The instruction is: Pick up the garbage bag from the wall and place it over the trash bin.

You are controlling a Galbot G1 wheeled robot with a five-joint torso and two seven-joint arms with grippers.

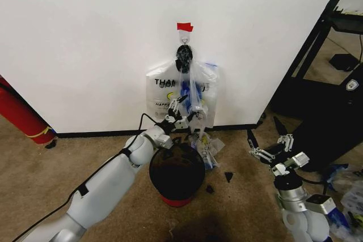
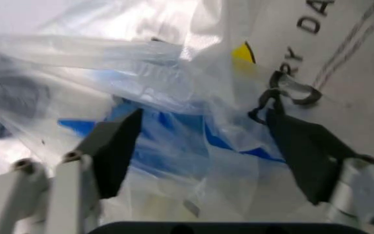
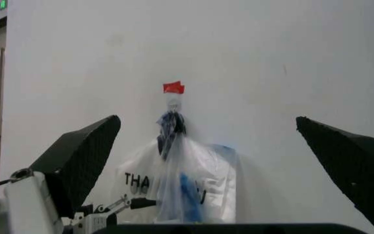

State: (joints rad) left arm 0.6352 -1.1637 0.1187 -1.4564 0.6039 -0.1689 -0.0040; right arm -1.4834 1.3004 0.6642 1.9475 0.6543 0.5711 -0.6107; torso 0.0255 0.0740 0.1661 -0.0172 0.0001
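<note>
The garbage bag (image 1: pixel 194 92), see-through with blue patches, hangs from a small hook (image 1: pixel 183 39) on the white wall (image 1: pixel 85 43) under a red tape strip (image 1: pixel 184 26). My left gripper (image 1: pixel 180 113) is open at the bag's lower part. In the left wrist view its dark fingers (image 2: pixel 112 151) stand spread with the blue-patched garbage bag (image 2: pixel 174 141) between and just beyond them. The black mesh trash bin (image 1: pixel 177 173) with a red base stands on the carpet right below. My right gripper (image 1: pixel 271 147) is open and idle to the bin's right, facing the garbage bag (image 3: pixel 183 190).
A white bag with black THANK YOU print (image 1: pixel 160 92) hangs behind the garbage bag. A red cylinder (image 1: pixel 20 114) leans at the left wall. A black cabinet (image 1: pixel 323 100) stands at the right. Small scraps (image 1: pixel 218 181) and plastic (image 1: pixel 346 196) lie on the carpet.
</note>
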